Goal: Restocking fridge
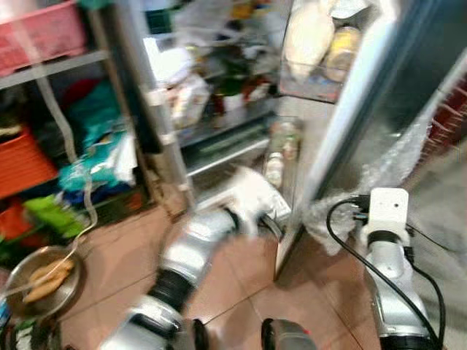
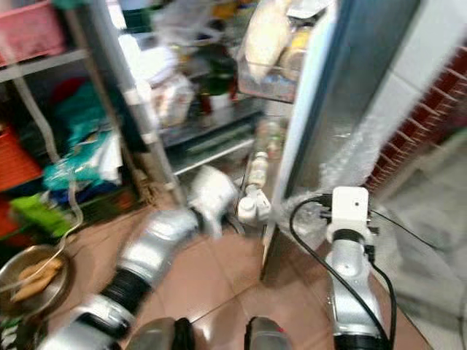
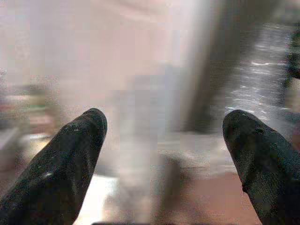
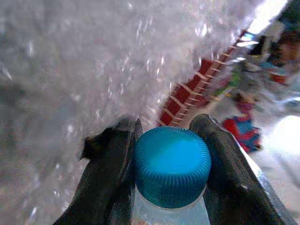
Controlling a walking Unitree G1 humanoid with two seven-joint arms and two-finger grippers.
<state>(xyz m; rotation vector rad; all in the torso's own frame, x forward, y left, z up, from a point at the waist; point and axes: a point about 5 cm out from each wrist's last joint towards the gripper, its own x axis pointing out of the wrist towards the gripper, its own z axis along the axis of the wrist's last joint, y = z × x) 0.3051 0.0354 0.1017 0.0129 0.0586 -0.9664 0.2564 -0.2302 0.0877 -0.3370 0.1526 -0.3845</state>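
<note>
- A bottle [image 4: 171, 173] with a blue cap is gripped tight at its neck by the jaws of the right gripper [image 4: 171, 154], just beside the shiny outside of the open fridge door [image 1: 379, 109].
- The left gripper [image 3: 164, 140] is held low by the fridge door's bottom shelf, its jaws wide apart, with nothing between them.
- A metal bowl [image 1: 55, 295] sits on the floor.

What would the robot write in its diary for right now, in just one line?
left hand: open, reaching toward fridge door | right hand: shut on blue-capped bottle | views blurred
</note>
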